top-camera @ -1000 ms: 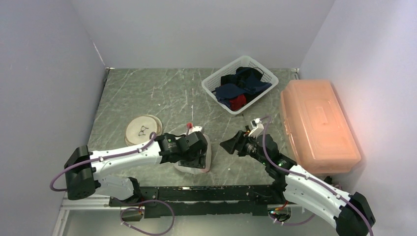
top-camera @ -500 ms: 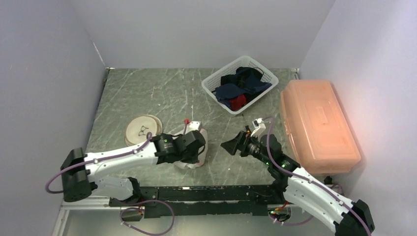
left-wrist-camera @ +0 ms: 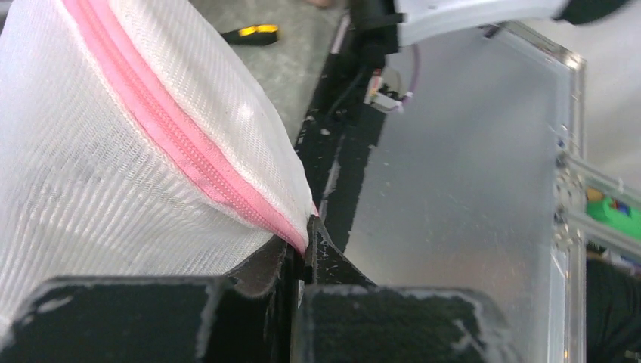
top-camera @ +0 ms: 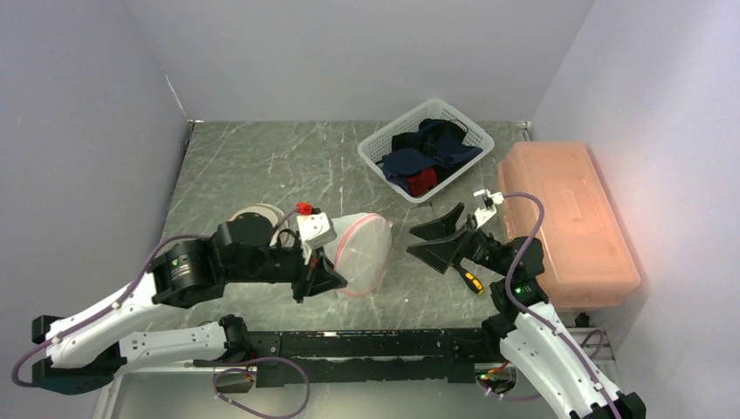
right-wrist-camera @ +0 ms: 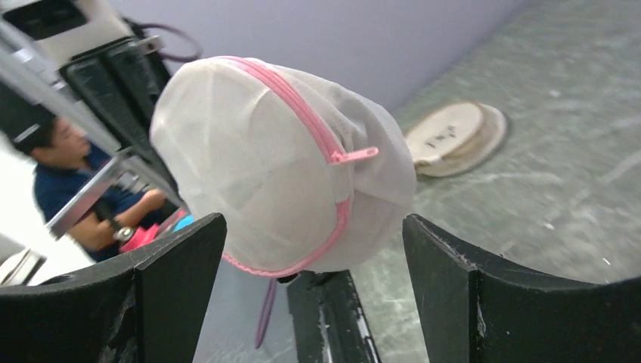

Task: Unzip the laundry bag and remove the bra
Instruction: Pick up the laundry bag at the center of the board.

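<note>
Top view: we see the bag (top-camera: 362, 249), a soft white mesh dome, lifted at centre frame. The left claw (top-camera: 336, 281) is pinched on its lower-left edge, and the right claw (top-camera: 410, 243) gapes just right of it.

Left wrist: the claw clamps the hem where the pink zip (left-wrist-camera: 189, 151) runs from upper left to centre.

Right wrist: the bag sits between spread fingers (right-wrist-camera: 174, 280), and the pull (right-wrist-camera: 355, 156) juts rightward. We judge the zip closed.
</note>
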Tool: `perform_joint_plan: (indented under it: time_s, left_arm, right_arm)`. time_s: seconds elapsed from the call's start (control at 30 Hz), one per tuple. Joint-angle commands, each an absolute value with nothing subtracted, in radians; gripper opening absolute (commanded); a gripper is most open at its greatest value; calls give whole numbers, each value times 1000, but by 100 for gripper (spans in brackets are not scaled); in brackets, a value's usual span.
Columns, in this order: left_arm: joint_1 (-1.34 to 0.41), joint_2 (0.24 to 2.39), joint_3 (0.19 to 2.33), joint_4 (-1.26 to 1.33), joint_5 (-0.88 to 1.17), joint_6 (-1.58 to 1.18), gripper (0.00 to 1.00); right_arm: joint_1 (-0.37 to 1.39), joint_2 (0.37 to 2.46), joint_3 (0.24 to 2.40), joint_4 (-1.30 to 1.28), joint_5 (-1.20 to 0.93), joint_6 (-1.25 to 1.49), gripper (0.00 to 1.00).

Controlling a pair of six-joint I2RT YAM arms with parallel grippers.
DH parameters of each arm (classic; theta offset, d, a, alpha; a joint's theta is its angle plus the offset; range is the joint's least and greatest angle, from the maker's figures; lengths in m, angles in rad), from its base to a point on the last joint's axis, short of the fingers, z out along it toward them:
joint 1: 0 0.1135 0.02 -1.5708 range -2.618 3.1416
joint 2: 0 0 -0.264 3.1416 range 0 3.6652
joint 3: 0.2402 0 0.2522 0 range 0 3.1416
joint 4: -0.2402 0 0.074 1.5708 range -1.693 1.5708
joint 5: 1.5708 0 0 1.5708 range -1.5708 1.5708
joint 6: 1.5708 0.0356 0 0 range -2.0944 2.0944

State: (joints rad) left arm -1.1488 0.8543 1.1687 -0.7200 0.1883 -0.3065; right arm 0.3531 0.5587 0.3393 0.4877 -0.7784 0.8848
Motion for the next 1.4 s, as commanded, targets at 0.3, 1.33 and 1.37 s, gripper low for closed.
perform_joint_plan:
  time_s: [0.3,1.33,1.37]
  left_arm:
    - [-1151,909,1279,-720,615,-77,3]
    - [-1150,1045,1355,-868,731,76,3]
    - [-1150,1045,1358,-874,724,85,3]
  right_arm:
    - [467,737,494,947,-1008,1038,90]
    - [697,787,703,183,-1053,373,81]
    - [701,786,703,181,-1058,373,78]
